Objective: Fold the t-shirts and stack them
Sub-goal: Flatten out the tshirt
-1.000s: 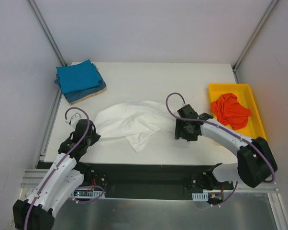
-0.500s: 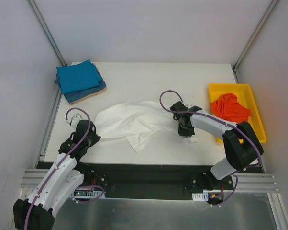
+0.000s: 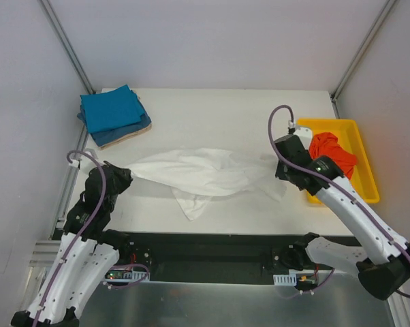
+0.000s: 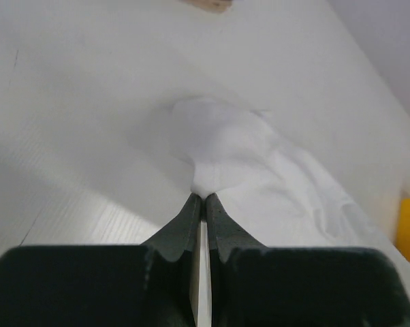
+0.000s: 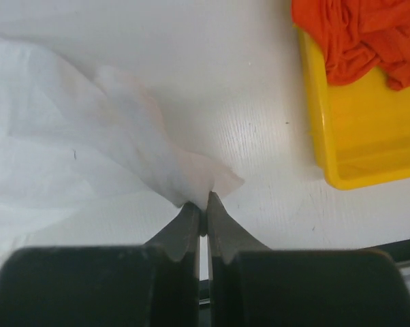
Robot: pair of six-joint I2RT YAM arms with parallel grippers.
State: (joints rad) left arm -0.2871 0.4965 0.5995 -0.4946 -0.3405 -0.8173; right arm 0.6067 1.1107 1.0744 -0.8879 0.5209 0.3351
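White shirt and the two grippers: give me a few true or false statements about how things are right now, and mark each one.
1. The left gripper is shut on the white shirt. True.
2. The orange shirt lies in the tray. True.
3. The right gripper hangs open over the tray. False: it is shut on a corner of the white shirt, beside the tray.
4. The white shirt lies folded on the blue stack. False: it is stretched out between the two grippers, apart from the stack in the far left corner.
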